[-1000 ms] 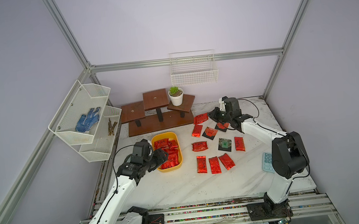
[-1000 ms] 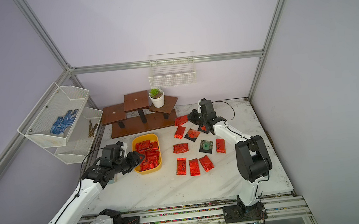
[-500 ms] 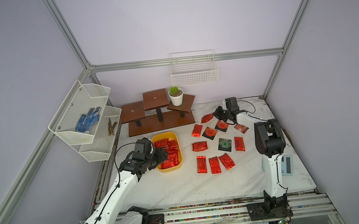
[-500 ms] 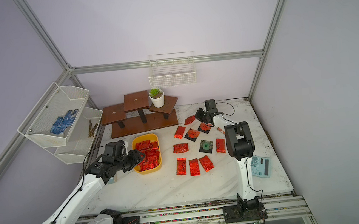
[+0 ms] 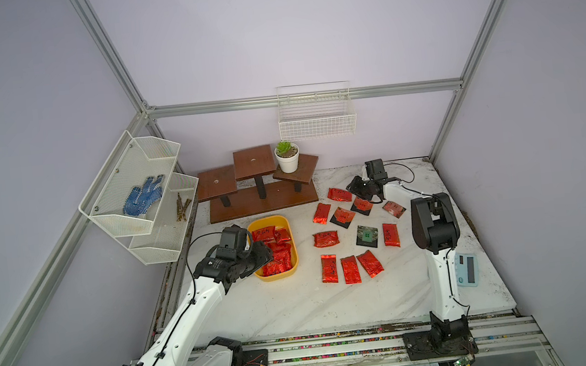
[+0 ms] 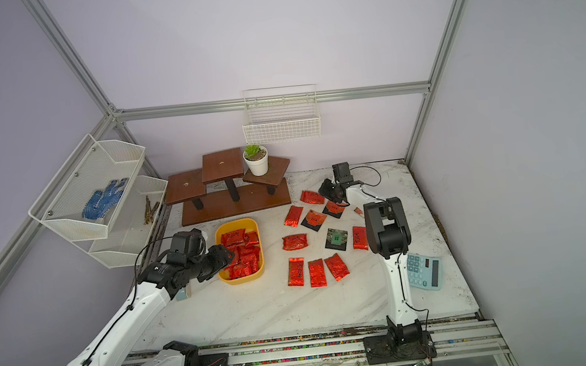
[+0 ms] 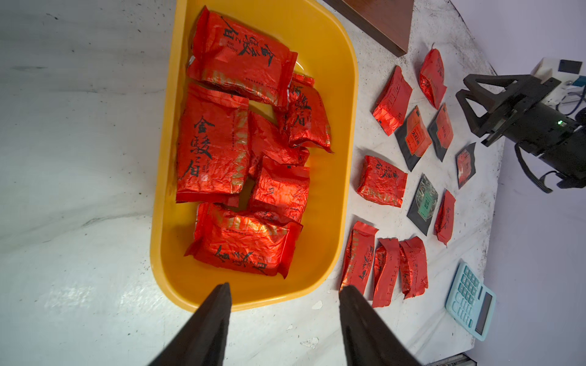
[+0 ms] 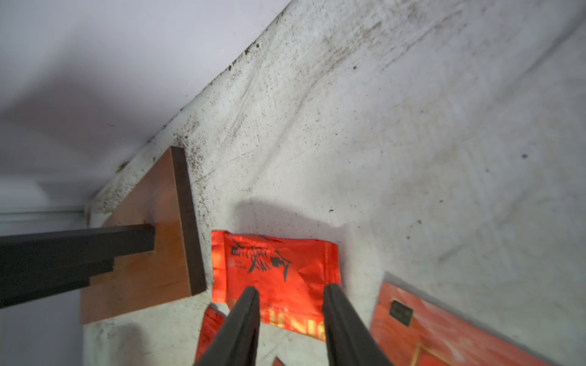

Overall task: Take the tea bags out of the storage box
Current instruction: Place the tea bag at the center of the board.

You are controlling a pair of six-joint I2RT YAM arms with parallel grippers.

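My left gripper point(image 7: 283, 293) hangs, jaws apart, over the storage box point(image 7: 326, 79) rim. My right gripper point(image 8: 290, 293), also apart and empty, hangs above a loose tea bag point(image 8: 276, 263)

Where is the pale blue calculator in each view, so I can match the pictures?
In a top view: calculator at the right edge of the table, near the front.
In a top view: calculator at that same edge.
Left wrist: calculator just past three side-by-side tea bags.
Right wrist: not in it.
Shared landmark: wooden stand, in all four.
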